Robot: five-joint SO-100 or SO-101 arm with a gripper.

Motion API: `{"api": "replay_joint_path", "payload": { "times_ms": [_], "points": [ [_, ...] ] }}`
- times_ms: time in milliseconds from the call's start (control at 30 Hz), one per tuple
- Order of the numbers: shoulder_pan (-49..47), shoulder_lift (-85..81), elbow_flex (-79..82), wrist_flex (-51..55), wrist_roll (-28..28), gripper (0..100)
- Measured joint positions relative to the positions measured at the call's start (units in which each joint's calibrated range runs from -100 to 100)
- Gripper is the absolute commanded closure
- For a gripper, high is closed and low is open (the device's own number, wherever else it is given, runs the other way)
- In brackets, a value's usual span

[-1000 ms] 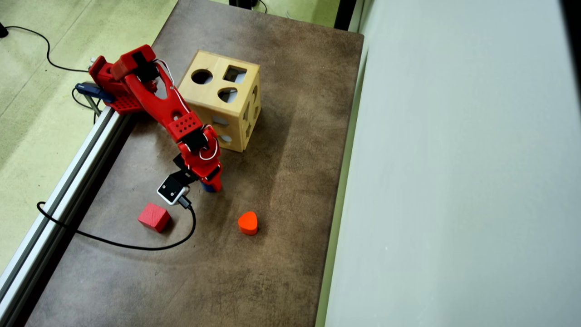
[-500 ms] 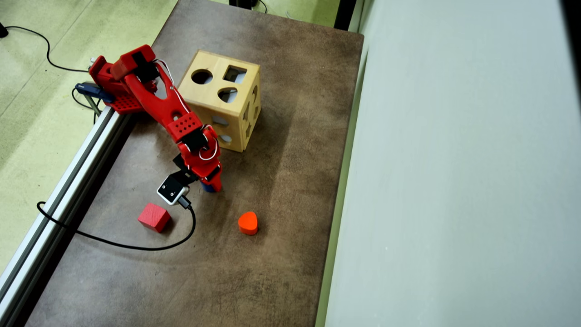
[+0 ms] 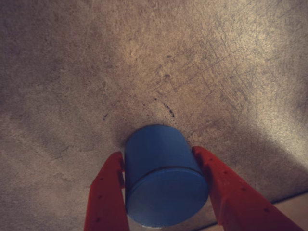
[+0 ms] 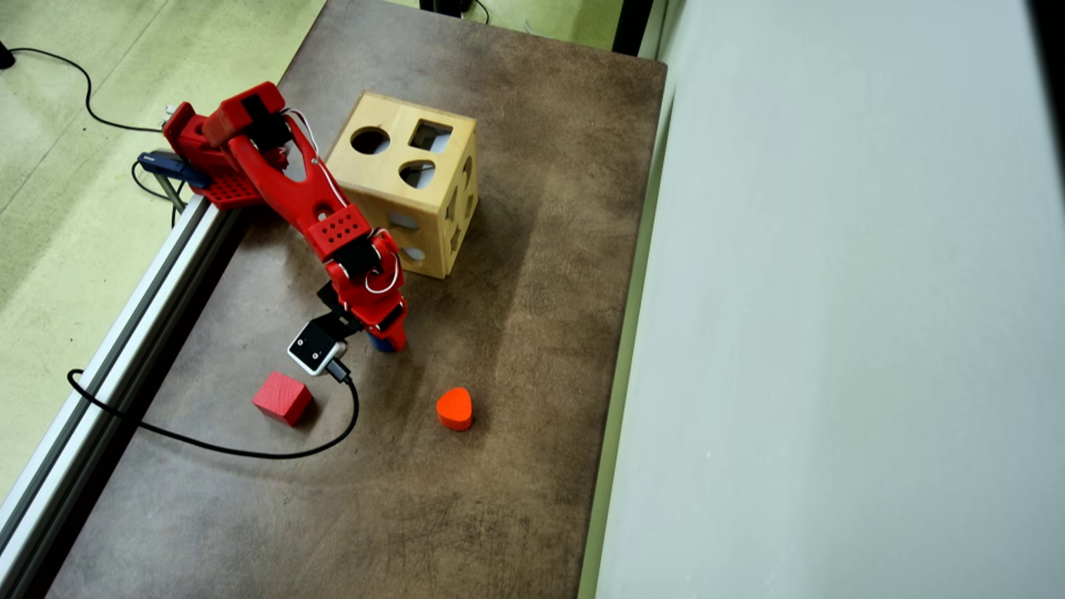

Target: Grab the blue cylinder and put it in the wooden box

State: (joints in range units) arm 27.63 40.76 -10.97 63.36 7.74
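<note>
In the wrist view the blue cylinder [image 3: 161, 175] lies between my two red fingers [image 3: 108, 192], its flat round end facing the camera. My gripper [image 3: 158, 151] is shut on it, both fingers pressing its sides, just over the brown table. In the overhead view the gripper [image 4: 388, 339] points down at mid table, with only a sliver of the blue cylinder [image 4: 379, 342] showing under it. The wooden box [image 4: 387, 179], a light cube with round, square and rounded cutouts, stands just behind the arm toward the top.
A red cube [image 4: 283, 398] sits to the lower left of the gripper and an orange-red heart-like block [image 4: 454, 408] to the lower right. The camera's black cable [image 4: 250, 453] loops over the table. An aluminium rail [image 4: 125, 333] runs along the left edge; a pale wall [image 4: 832, 333] bounds the right.
</note>
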Motion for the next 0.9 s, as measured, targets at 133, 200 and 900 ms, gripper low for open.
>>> {"api": "replay_joint_path", "payload": {
  "times_ms": [133, 200, 900],
  "points": [
    [0.00, 0.00, 0.00, 0.00, 0.00, 87],
    [0.00, -0.08, 0.00, 0.00, 0.00, 86],
    [0.14, -11.44, 0.09, 7.18, 0.00, 86]
  ]
}}
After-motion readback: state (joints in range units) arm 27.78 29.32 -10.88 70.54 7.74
